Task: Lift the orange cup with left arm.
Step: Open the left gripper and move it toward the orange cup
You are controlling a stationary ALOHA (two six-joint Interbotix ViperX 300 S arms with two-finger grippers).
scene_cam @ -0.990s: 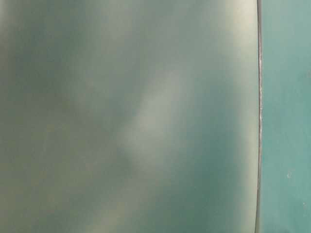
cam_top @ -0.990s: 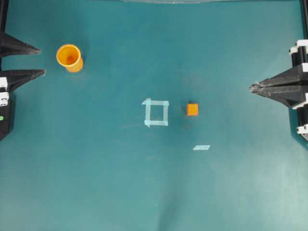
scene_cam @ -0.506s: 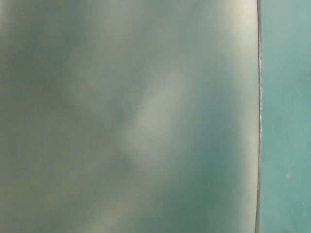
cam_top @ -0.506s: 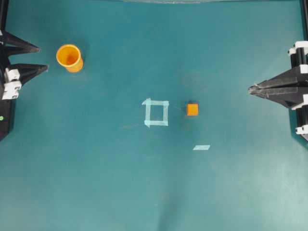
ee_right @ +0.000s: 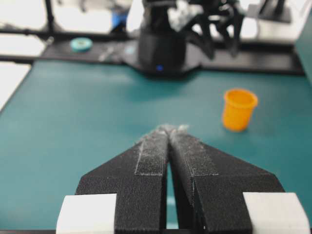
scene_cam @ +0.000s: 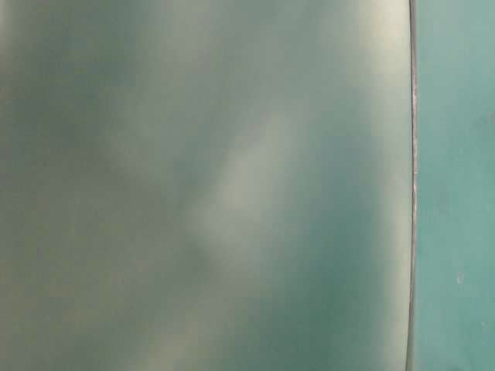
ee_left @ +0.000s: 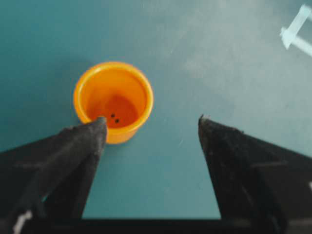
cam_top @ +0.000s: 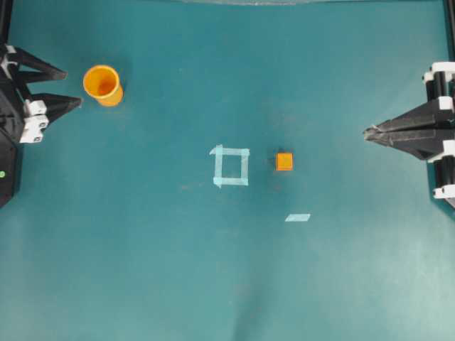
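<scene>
Since a second ago the left gripper point(cam_top: 70, 89) has come forward from the left edge of the table toward the small round orange plastic cup point(cam_top: 102, 84), turned a little toward it, and its jaws stand wide apart, empty. That reads as the approach step: the cup is not yet between the fingers. In the left wrist view the cup point(ee_left: 113, 101) sits off to the left of the gap, with one dark finger point(ee_left: 73, 156) just in front of its near wall and the other well off to the right, so the gripper probably has to shift sideways before closing. The cup stands upright near the far left corner of the teal table point(cam_top: 142, 270), untouched, its smooth tapered wall and thin circular rim glossy, with two tiny dark specks on its inner floor. The table covering is matte and slightly creased. A square outline of pale tape point(cam_top: 231, 166) marks its middle, with a small orange cube point(cam_top: 284, 161) just beside it and a loose strip of tape point(cam_top: 298, 217) nearer the front edge. The right gripper point(ee_right: 169, 130) rests at the right edge, its rough black foam-faced fingers pressed together on nothing.
</scene>
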